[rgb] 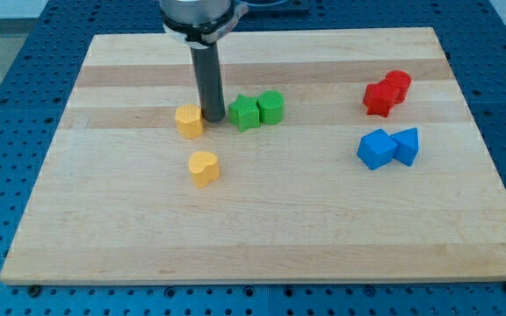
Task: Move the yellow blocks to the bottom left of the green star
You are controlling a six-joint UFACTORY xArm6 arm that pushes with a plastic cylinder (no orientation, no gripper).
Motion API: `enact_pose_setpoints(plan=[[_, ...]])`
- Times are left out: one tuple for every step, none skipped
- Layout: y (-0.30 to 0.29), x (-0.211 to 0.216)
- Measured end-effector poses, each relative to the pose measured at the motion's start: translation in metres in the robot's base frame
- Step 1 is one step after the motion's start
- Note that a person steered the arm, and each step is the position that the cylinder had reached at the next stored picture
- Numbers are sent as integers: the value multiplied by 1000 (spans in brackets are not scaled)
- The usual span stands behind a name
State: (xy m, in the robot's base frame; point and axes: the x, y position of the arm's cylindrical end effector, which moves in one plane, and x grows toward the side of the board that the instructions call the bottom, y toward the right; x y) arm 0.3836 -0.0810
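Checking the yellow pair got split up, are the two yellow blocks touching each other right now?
Apart. The camera view shows bare wood between the yellow block beside my tip and the yellow heart block lower down.

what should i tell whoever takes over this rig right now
No claw on this arm; my tip sits between the yellow hexagon block and the green star.
The yellow heart block lies apart, toward the view's bottom, lower left of the star.
The green round block touches the star's right side.
Done: heart roughly placed.
Left: bring the hexagon down beside the heart.
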Motion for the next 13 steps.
enact_pose_setpoints(plan=[[-21, -4], [-48, -6], [-69, -6], [-81, -5], [-83, 6], [-83, 28], [-83, 57], [-86, 75], [-99, 95], [-103, 111], [-99, 111], [-96, 104], [-81, 98]])
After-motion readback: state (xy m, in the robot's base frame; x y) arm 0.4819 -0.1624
